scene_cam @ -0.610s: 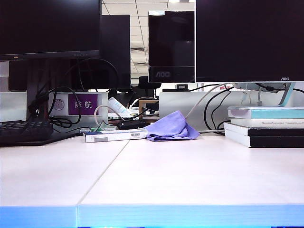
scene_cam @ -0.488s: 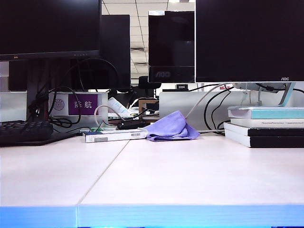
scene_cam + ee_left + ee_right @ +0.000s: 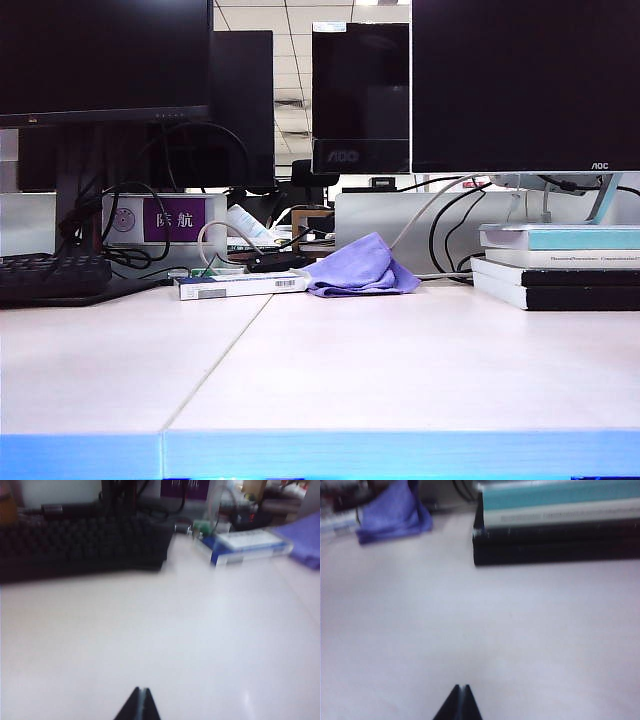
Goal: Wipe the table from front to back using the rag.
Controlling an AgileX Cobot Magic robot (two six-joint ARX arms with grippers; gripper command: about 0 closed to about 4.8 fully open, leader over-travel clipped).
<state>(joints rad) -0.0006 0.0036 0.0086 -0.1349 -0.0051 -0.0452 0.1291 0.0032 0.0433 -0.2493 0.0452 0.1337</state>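
Observation:
The lavender rag point(image 3: 360, 268) lies bunched at the back of the pale table point(image 3: 400, 360), beside a blue-and-white box. It also shows in the right wrist view as the rag point(image 3: 394, 511) and at the edge of the left wrist view as the rag point(image 3: 302, 542). Neither arm appears in the exterior view. My left gripper point(image 3: 140, 690) is shut with nothing in it, over bare table point(image 3: 150, 630) well short of the keyboard. My right gripper point(image 3: 461, 687) is shut and empty too, over bare table point(image 3: 470, 620), far from the rag.
A black keyboard point(image 3: 50, 275) sits at the back left, a blue-and-white box point(image 3: 240, 286) beside the rag, a stack of books point(image 3: 560, 265) at the back right. Monitors point(image 3: 520, 85) and cables point(image 3: 450, 235) line the back. A seam point(image 3: 215, 365) runs across the table.

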